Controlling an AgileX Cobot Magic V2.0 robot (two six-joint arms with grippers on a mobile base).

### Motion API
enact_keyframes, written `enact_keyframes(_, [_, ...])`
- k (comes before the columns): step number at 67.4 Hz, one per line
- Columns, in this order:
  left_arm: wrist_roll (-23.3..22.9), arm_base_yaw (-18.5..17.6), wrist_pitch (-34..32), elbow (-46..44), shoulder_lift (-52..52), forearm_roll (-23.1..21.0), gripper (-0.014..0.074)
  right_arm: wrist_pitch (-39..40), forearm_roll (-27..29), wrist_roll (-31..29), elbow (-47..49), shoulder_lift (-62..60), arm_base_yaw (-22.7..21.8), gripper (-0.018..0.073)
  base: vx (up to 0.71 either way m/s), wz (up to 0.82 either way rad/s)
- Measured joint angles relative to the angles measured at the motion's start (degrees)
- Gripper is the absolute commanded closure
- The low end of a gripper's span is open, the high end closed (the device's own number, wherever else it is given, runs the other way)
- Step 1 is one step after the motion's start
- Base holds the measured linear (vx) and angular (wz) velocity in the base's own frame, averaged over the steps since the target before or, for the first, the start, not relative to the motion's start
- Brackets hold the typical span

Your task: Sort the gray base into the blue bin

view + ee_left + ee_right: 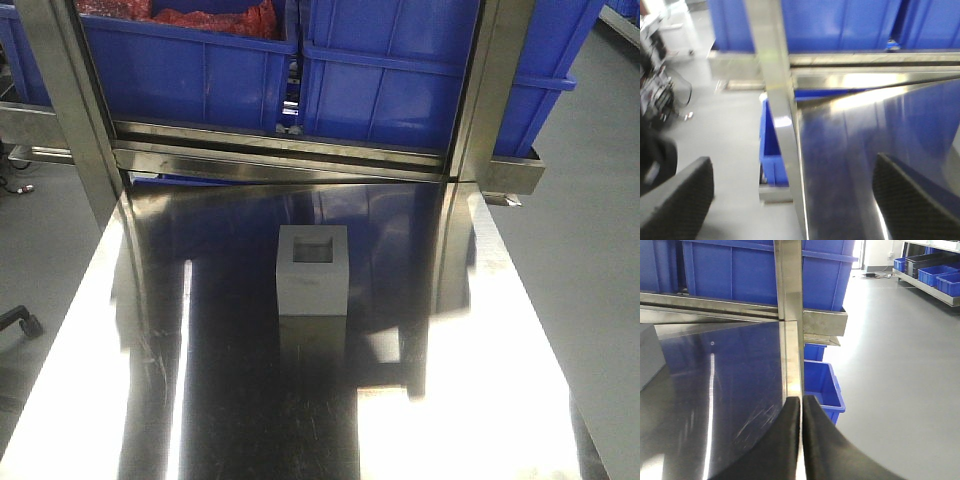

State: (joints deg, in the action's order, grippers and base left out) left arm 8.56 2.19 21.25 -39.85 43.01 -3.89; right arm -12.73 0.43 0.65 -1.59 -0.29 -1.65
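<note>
You're right at the start here. The gray base (312, 272) sits untouched in the middle of the counter (200, 400), square recess facing up, and neither arm is on it. The left claw (792, 200) is spread wide and empty, hanging over the counter's left edge by a steel upright (772, 75). The right claw (801, 440) has its pads pressed together with nothing between them, over the right edge.

So I'd call the step in hand the reach-and-grab. Pick an arm (the right one needs opening first), swing in over the block and close on two opposite flat sides. Then it goes to a blue bin (420, 80) on the rack at the counter's far end. There are two there, the left one with red stuff (180, 15) in it, and I can't tell which is the target.

Material-wise, the block is matte and boxy and should grip fine. The counter is mirror-shiny steel and looks slick, so a nudge might slide the block. The bins are deep, ribbed hard plastic.
</note>
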Motion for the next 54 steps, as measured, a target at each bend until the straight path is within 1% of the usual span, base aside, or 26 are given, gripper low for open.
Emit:
enact_keyframes(4, [2.7, -1.8, -0.4, -4.0, 3.5, -1.2, -0.0017, 0.0, 0.0, 0.0, 0.0, 0.0, 0.0, 0.0564, 0.00, 0.00])
enact_keyframes(13, [6.8, -7.5, -0.9, -12.6, 11.3, -3.1, -0.0014, 0.0, 0.0, 0.0, 0.0, 0.0, 0.0, 0.0564, 0.00, 0.00])
enact_keyframes(17, [7.7, -10.0, -0.9, -16.1, 15.2, -3.4, -0.0014, 0.0, 0.0, 0.0, 0.0, 0.0, 0.0, 0.0564, 0.00, 0.00])
enact_keyframes(20, [8.3, -12.6, -0.9, -18.4, 18.3, -3.4, -0.0014, 0.0, 0.0, 0.0, 0.0, 0.0, 0.0, 0.0564, 0.00, 0.00])
enact_keyframes(29, [8.6, -18.5, -0.9, -23.5, 26.9, -3.4, -0.0014, 0.0, 0.0, 0.0, 0.0, 0.0, 0.0, 0.0564, 0.00, 0.00])
enact_keyframes(36, [8.4, -22.1, -0.6, -26.9, 33.6, -4.2, -0.0010, 0.0, 0.0, 0.0, 0.0, 0.0, 0.0, 0.0564, 0.00, 0.00])
enact_keyframes(40, [7.0, -23.9, 0.8, -29.1, 37.3, -5.3, -0.0010, 0.0, 0.0, 0.0, 0.0, 0.0, 0.0, 0.0564, 0.00, 0.00])
enact_keyframes(46, [4.2, -25.3, 3.8, -33.2, 42.8, -6.2, -0.0010, 0.0, 0.0, 0.0, 0.0, 0.0, 0.0, 0.0564, 0.00, 0.00])
enact_keyframes(54, [0.0, -25.6, 8.5, -39.8, 50.3, -6.3, -0.0010, 0.0, 0.0, 0.0, 0.0, 0.0, 0.0, 0.0564, 0.00, 0.00])
